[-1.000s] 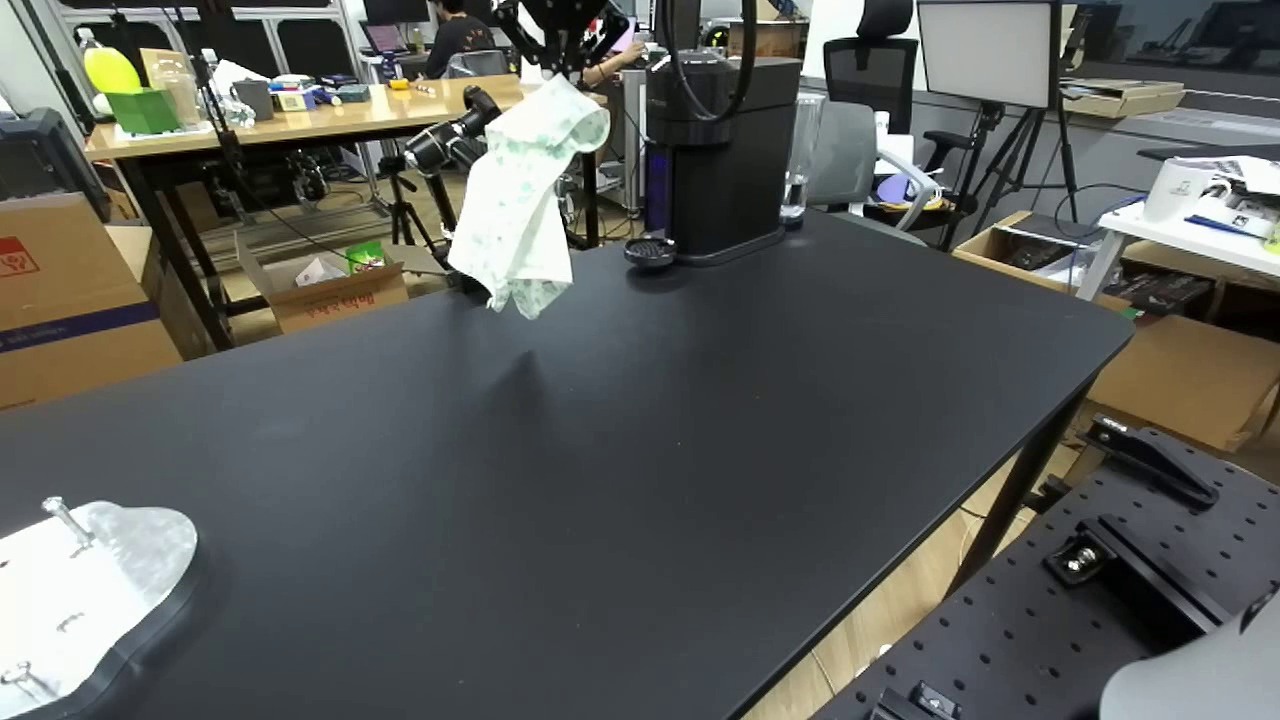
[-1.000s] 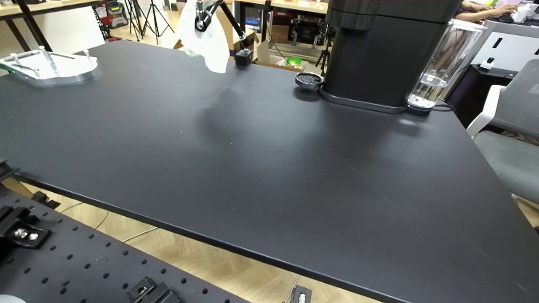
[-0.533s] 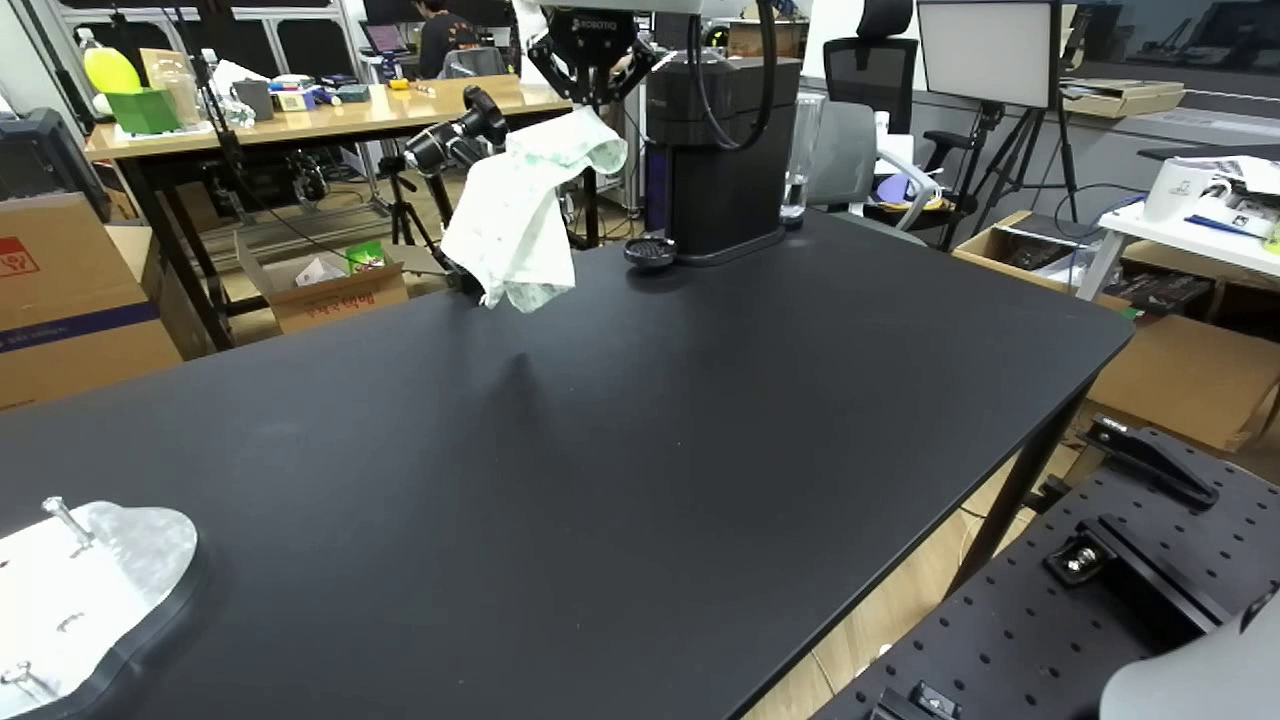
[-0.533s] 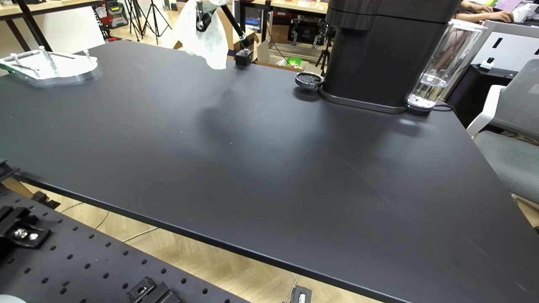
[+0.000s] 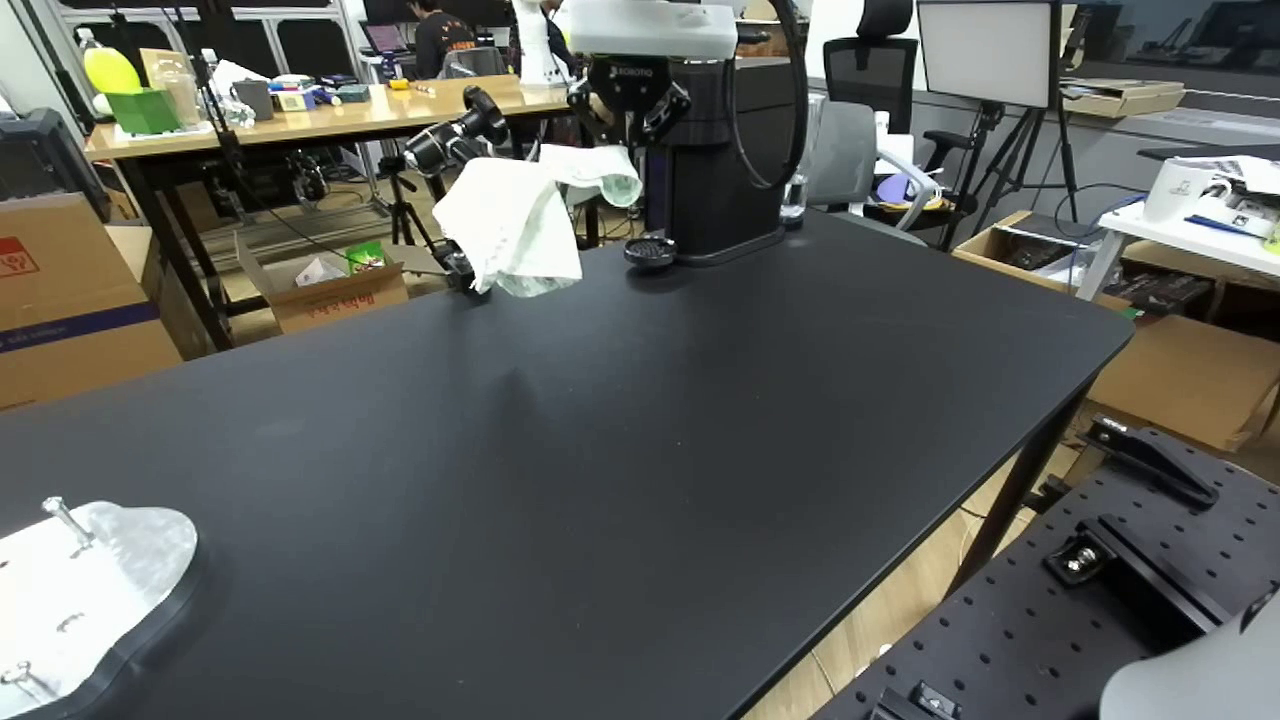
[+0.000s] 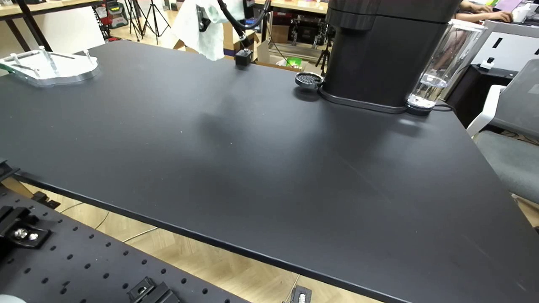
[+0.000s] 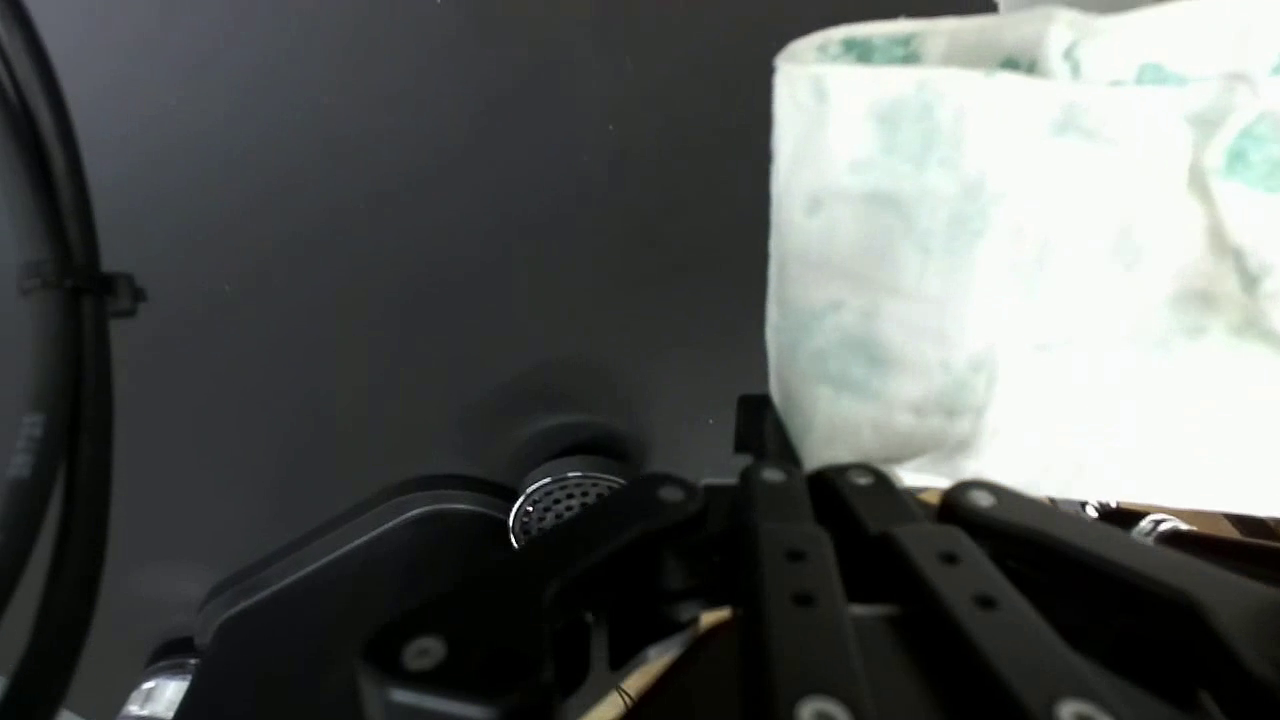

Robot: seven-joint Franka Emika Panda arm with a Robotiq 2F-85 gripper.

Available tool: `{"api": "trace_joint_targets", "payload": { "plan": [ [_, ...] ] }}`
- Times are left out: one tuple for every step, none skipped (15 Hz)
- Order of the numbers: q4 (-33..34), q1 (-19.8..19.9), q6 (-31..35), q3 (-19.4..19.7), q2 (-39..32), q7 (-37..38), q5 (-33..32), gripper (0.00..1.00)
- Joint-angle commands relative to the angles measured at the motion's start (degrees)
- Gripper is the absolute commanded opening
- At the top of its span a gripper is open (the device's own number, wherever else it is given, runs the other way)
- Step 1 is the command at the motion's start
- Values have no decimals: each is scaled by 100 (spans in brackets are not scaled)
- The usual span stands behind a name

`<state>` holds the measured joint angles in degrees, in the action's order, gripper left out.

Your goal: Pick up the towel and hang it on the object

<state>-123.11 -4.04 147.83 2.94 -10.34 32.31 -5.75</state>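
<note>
The towel [image 5: 515,222] hangs at the far side of the table [image 5: 640,450], its right end clenched in the pincer [image 5: 632,148], its left against or over the black stand [image 5: 438,148], I cannot tell which. Presumably it is held high so it can drape across.

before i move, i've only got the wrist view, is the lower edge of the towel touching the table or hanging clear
Observer: Clear. In both exterior views, the lower edge of the towel hangs above the table.
Operator: ok and the thing i hang it on, where does that show
Observer: Probably the black stand: in an exterior view, its round knob shows above the towel. I can't tell whether the towel rests on it.
Operator: anything beside the table i can't see
Observer: Yes, a grey chair stands just past the table's edge, on the side where the black machine is.
</note>
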Motion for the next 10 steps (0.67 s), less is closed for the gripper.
{"api": "trace_joint_targets", "payload": {
  "plan": [
    [-175, 46, 42, 65, 3, 99, 183, 0],
    [-213, 53, 46, 80, -10, 90, 245, 0],
    [-240, 55, 41, 92, -21, 77, 289, 0],
    [-261, 73, 20, 78, -27, 28, 411, 27],
    [-275, 88, -18, 65, -29, -48, 497, 28],
    [-302, 97, -9, 50, -28, -85, 607, 34],
    [-326, 90, 9, 51, -14, -81, 653, 40],
    [-342, 82, 14, 53, 13, -94, 678, 46],
    [-358, 71, 22, 53, 47, -94, 701, 55],
    [-369, 58, 36, 56, 86, -84, 685, 61]
  ]
}}
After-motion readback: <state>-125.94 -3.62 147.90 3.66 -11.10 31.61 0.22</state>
